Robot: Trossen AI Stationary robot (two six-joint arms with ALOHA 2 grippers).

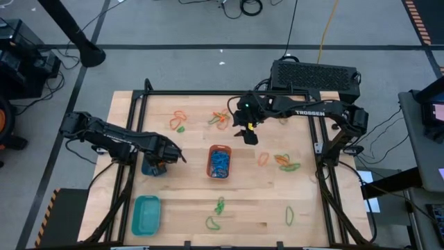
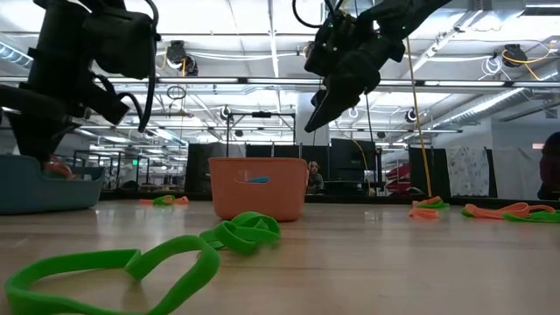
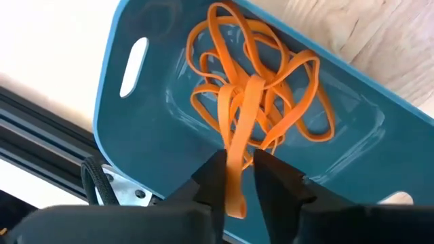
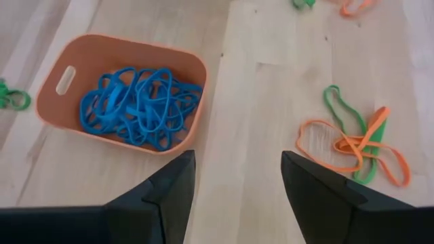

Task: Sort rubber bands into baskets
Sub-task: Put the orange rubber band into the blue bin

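The sorting is partly done. The orange basket (image 4: 122,64) in the middle of the table (image 1: 187,208) holds a heap of blue rubber bands (image 4: 139,105). The small blue basket (image 3: 352,135) on the left side holds a pile of orange rubber bands (image 3: 264,88). The big teal basket (image 1: 146,214) near the front left corner looks empty.

The left gripper (image 3: 239,173) hangs right over the small blue basket. Its two fingers are only a little apart, and one orange band (image 3: 237,163) runs between them and down into the pile. I think it is just letting that band go. The right gripper (image 4: 237,179) floats in the air behind the orange basket, with its fingers about half open and nothing in them.

A lot is left. Green and orange bands (image 4: 359,146) lie tangled on the right side, more lie at the back (image 1: 220,119), and green bands (image 1: 219,205) lie at the front, one yellow-green loop (image 1: 289,215) among them.

The table has lots of bare wood between the heaps, so the arms have room to move. The small blue basket sits close to the black frame rail (image 3: 41,129) at the left edge, so that arm has less room there
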